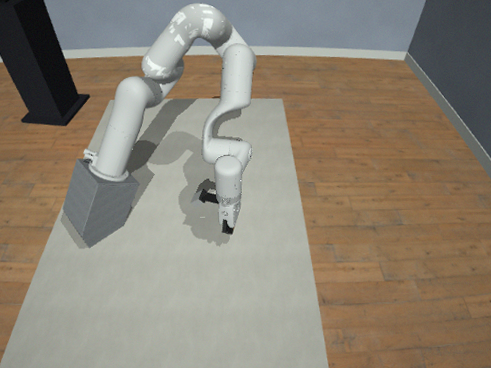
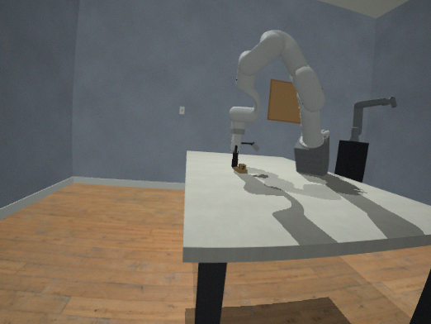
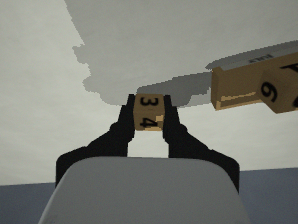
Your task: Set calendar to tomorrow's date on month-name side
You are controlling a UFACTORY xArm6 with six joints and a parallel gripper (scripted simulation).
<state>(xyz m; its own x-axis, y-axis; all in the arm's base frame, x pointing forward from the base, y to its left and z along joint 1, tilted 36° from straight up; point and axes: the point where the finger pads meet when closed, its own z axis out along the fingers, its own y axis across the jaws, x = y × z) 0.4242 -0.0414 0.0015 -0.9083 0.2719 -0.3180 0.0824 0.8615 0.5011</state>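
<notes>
- black two-fingered end effector point(image 3: 148, 116): closed on a small tan wooden digit cube point(image 3: 149, 113), faces 3 and 4 visible, held above the pale grey worktop point(image 1: 155, 302).
- tan wooden tray point(image 3: 235, 90): beside it, second cube point(image 3: 277, 90) inside.
- remaining: reseating, release.
</notes>
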